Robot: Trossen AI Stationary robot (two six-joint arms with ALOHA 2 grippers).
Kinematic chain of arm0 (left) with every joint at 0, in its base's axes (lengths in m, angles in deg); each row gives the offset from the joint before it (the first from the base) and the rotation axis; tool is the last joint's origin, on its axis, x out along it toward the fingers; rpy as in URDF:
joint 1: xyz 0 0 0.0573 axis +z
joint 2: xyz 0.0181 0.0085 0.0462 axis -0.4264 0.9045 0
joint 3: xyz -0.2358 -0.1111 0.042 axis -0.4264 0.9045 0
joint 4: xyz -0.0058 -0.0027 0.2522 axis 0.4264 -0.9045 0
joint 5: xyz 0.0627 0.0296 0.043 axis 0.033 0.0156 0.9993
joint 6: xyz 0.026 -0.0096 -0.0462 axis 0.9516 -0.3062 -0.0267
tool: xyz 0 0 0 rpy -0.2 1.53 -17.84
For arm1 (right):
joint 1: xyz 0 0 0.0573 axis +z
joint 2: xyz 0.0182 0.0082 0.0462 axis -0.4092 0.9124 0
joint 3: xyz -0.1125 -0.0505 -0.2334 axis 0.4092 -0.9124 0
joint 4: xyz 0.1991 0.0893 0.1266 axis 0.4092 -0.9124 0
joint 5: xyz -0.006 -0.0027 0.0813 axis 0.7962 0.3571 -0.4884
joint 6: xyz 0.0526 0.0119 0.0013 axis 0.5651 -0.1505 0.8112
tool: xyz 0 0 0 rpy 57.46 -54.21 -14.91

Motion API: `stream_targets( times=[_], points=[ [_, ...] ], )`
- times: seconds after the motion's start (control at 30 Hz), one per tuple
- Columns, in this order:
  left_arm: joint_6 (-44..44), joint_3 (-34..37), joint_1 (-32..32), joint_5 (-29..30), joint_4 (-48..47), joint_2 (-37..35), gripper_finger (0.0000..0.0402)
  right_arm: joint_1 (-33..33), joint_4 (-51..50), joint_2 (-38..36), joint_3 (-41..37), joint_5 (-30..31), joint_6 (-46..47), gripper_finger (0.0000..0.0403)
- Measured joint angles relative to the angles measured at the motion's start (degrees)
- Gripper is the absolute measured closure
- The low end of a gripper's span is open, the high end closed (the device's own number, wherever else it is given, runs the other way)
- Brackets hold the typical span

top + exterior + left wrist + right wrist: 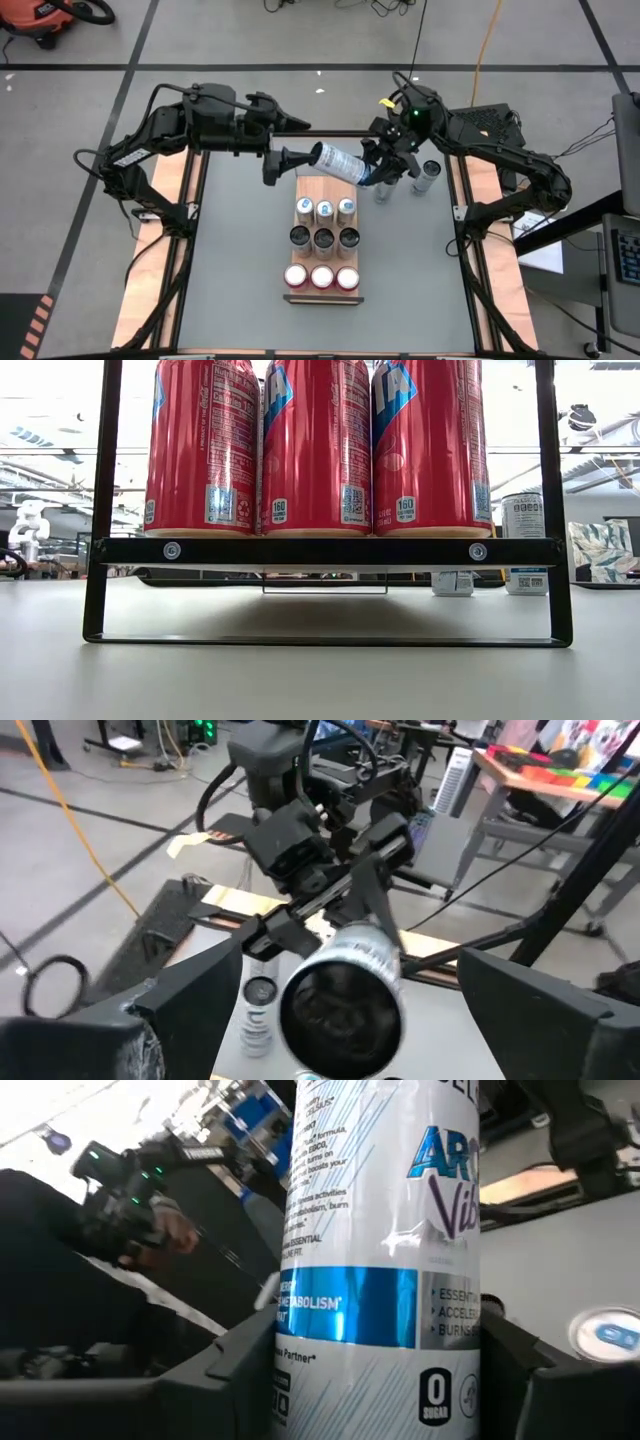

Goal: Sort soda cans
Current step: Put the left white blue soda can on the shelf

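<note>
— Nine cans point(323, 239) racked mid-frame on the wooden tray point(305, 187); two more point(428, 175) wait upper right.
— Twelfth, a slim can point(338, 161) above the tray: right gripper point(378, 167) clamps it, left gripper point(276, 165) spread wide beside it.

Three tall red soda cans point(318, 445) with white lettering and printed labels stand side by side, touching, on the upper bar of a black metal frame point(320, 550) fastened with silver screws. The frame's two uprights run down to a thin base strip resting on the pale grey desk point(300, 680). Far behind, to the right between the uprights, a silver-grey can point(524, 540) stands on the desk, near a small white can point(452, 582).
</note>
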Motion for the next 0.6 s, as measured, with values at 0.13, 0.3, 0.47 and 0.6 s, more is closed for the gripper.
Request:
stream_targets(
  times=[0.13, 0.3, 0.47, 0.6],
  points=[
    [2.2, 0.0, 0.4, 0.5, 0.4, 0.0, 0.0029, 0.0, 3.5, 0.0, 0.0, -2.5, 5.5, 0.0190],
    [5.0, 0.0, 0.6, -0.3, 1.6, 0.0, 0.0029, 0.0, 3.5, 0.0, 0.0, -3.2, 6.5, 0.0190],
    [6.0, 0.0, 1.0, -6.1, 3.1, 0.0, 0.0029, 0.0, 4.0, 0.0, 0.0, -3.0, 6.4, 0.0190],
    [11.0, 0.0, 1.0, -5.8, 3.2, 0.0, 0.0029, 0.1, 4.2, 0.0, 0.0, -2.7, 6.6, 0.0190]
  ],
)
